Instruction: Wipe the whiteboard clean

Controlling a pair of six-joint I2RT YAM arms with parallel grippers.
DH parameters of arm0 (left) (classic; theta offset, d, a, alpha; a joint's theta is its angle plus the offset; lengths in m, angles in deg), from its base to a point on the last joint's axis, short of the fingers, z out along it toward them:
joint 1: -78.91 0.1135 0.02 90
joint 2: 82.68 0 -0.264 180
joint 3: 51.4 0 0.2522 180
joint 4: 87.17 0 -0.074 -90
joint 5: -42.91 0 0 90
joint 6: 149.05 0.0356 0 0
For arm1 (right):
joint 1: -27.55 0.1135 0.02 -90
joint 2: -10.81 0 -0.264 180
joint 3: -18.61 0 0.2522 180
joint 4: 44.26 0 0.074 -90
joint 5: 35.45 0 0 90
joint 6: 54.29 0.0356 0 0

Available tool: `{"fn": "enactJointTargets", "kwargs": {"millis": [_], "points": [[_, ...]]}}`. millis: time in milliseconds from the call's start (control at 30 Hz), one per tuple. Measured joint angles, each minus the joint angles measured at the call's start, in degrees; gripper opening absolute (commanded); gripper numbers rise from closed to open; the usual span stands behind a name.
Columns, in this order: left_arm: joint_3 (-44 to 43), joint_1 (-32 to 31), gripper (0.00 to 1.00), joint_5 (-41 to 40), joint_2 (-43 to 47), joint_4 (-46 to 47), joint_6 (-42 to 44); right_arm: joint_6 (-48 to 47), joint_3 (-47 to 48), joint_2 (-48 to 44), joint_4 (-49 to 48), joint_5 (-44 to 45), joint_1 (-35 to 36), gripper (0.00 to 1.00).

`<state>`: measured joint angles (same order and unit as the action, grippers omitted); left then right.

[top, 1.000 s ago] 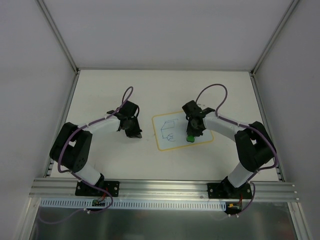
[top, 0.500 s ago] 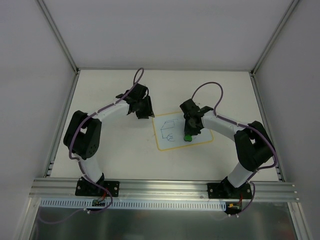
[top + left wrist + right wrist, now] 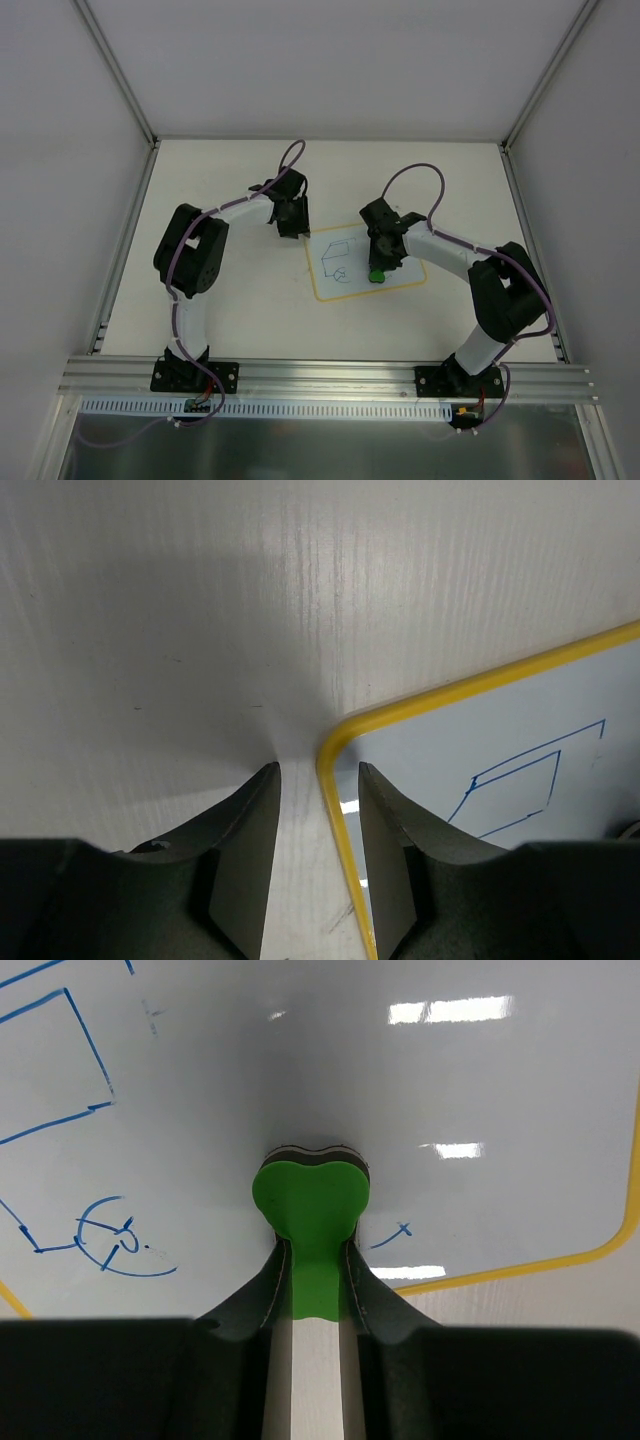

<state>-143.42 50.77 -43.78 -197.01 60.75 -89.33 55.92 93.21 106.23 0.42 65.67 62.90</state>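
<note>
Whiteboard (image 3: 350, 262), flat at the middle of the bench (image 3: 230, 170), looks light, stiff and slick, likely to skate under wiping, so hold its far-left corner rim, straddled by the spread jaws of the left gripper (image 3: 316, 770), while the right gripper (image 3: 310, 1260) pinches the green eraser (image 3: 310, 1195).

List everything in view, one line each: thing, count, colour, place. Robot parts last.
small flat rectangular whiteboard with rounded corners: one, white with a yellow border, mid-table between the arms
line drawing: one, blue, on the whiteboard's left part
green eraser block: one, green, on the whiteboard, held by the right claw
table: one, off-white, under everything
aluminium rail: one, silver, near edge
purple cables: two, purple, one looped over each arm
left claw: one, black, open, straddling the whiteboard's far-left corner border
right claw: one, black, shut on the green eraser block
</note>
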Motion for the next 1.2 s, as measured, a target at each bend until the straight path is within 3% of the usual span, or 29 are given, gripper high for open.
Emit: {"fn": "enactJointTargets", "kwargs": {"millis": [300, 500, 633, 1000, 1200], "points": [[-0.68, 0.00, 0.20, -0.50, -0.98, 0.13, 1.75, -0.17, -1.16, -1.95, -0.02, 0.24, -0.85, 0.00], [-0.33, -0.52, 0.18, -0.57, -0.96, 0.90, 2.64, -0.37, -2.86, -4.59, 0.28, 0.76, -3.15, 0.00], [-0.33, -1.70, 0.00, -1.03, -0.94, 1.49, 3.69, -0.59, -3.23, -4.83, 0.74, 1.97, -5.29, 0.00], [0.57, -2.29, 0.00, -1.27, -0.48, 2.69, 3.96, -0.72, -3.63, -1.44, 0.92, 2.29, -7.89, 0.00], [2.64, -2.29, 0.00, -1.51, 0.68, 4.33, 2.75, 1.51, -2.80, 0.13, -4.13, -2.16, -5.20, 0.00]]}}
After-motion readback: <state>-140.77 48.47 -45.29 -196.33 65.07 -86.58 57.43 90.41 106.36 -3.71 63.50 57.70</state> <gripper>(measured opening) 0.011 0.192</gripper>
